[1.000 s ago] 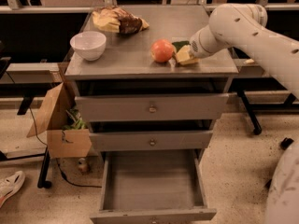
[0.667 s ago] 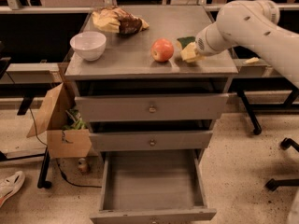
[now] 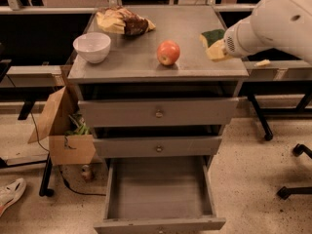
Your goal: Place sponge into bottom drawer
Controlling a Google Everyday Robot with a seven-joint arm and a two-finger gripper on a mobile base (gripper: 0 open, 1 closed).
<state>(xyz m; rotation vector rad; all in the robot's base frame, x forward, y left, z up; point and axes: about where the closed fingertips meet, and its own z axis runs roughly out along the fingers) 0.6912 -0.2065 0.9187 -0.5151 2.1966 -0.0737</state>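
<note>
The sponge (image 3: 212, 36), dark green on top with a yellow foam body, is at the right edge of the grey cabinet's top (image 3: 146, 65), right of the apple. My gripper (image 3: 219, 50) is at the end of the white arm coming in from the right. It is right against the sponge's yellow side, and the arm's wrist hides most of it. The bottom drawer (image 3: 160, 224) is pulled fully out at the cabinet's foot, with nothing in its tray. It lies well below the gripper and to its left.
A red-orange apple (image 3: 168, 52), a white bowl (image 3: 92, 47) and snack bags (image 3: 124, 21) are on the cabinet top. The two upper drawers (image 3: 158, 112) are closed. A cardboard box (image 3: 63, 130) and a shoe (image 3: 10, 194) are at the left, chair wheels (image 3: 292, 191) at the right.
The arm's end and the sponge have shifted to the right, away from the apple, toward the top's right edge. The apple, the bowl and the drawers have not moved.
</note>
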